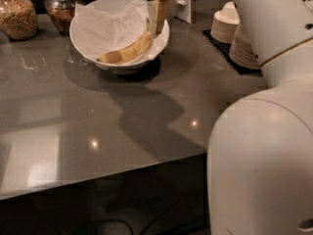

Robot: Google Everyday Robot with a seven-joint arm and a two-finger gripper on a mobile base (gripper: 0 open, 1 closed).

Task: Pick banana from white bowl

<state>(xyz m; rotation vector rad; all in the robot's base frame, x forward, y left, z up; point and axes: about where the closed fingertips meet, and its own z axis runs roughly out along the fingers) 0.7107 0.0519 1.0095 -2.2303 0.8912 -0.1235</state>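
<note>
The white bowl (85, 45), lined with crinkled white paper, stands at the back of the grey table (73, 131), left of centre. The yellow banana (128, 52) lies inside it along the near right wall, its upper end by the right rim. My gripper (157, 14) hangs down from the top edge, over the bowl's right rim, right at the banana's upper end. Whether it touches the banana does not show.
Two glass jars of grains (17, 14) (61, 8) stand at the back left. Stacks of small paper bowls (230, 26) sit on a dark mat at the back right. A white upright stand (183, 1) is behind the bowl. My white arm (259, 151) fills the right foreground.
</note>
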